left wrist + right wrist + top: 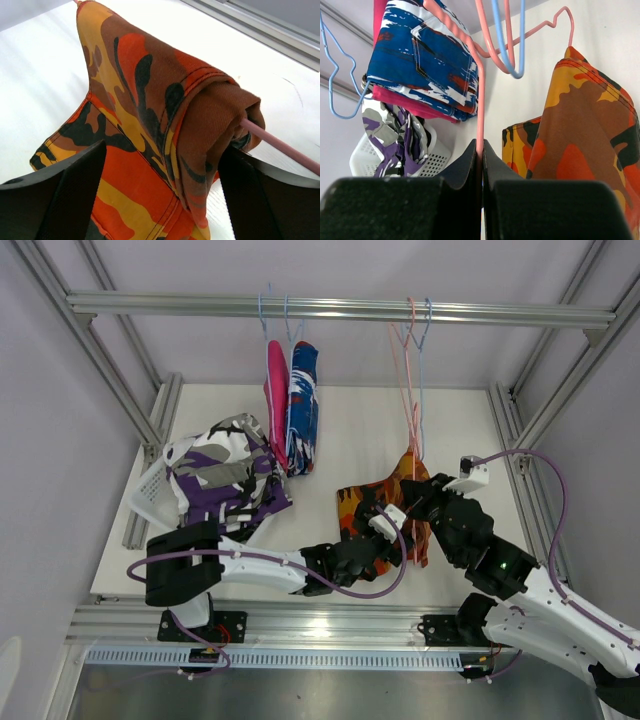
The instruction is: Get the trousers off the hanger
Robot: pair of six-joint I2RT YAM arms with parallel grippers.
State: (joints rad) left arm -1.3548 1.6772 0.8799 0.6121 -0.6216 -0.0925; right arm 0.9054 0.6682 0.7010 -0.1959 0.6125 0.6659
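Orange trousers [150,150] on pink hanger [479,90], right gripper [481,146] clamping hanger, basket [145,498] far left

White table [350,440], aluminium frame rail [340,308], pale walls [45,420]

No text, label, brand or number was readable. The orange trousers [145,150] between the fingers [65,200] of the left hand [161,175] bore only camouflage print, as far as could be seen.
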